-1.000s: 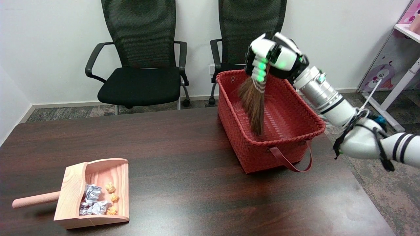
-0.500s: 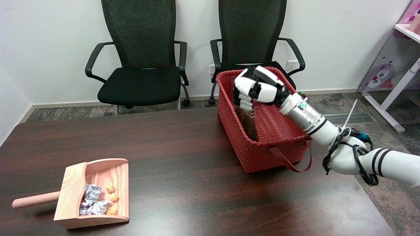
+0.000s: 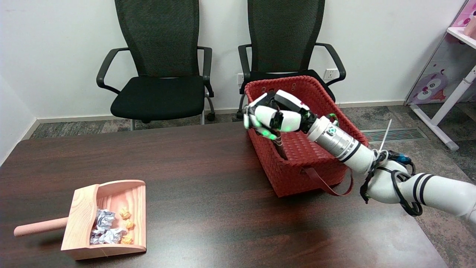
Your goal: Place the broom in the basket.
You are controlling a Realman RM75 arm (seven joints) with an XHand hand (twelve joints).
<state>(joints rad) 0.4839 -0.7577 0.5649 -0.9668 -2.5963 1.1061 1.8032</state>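
A red woven basket [image 3: 293, 175] stands on the right part of the dark wooden table [image 3: 208, 193]. My right hand [image 3: 276, 116] hangs low over the basket's left side, just inside the rim, its fingers curled around the top of the broom. Only a short dark brown stretch of the broom [image 3: 281, 149] shows below the hand, pointing down into the basket along its left wall. The rest of the broom is hidden by the hand and the basket wall. I cannot see whether the bristles touch the basket floor.
A wooden dustpan [image 3: 106, 208] with crumpled paper balls [image 3: 106, 229] lies at the table's near left. Two black office chairs [image 3: 160, 85] stand behind the table. The basket's strap handle [image 3: 327, 186] hangs down its front. A white table [image 3: 450, 63] is at the far right.
My right hand has come down and to the left with the broom, from high over the basket's back to low at its left rim. The bristles have sunk into the basket.
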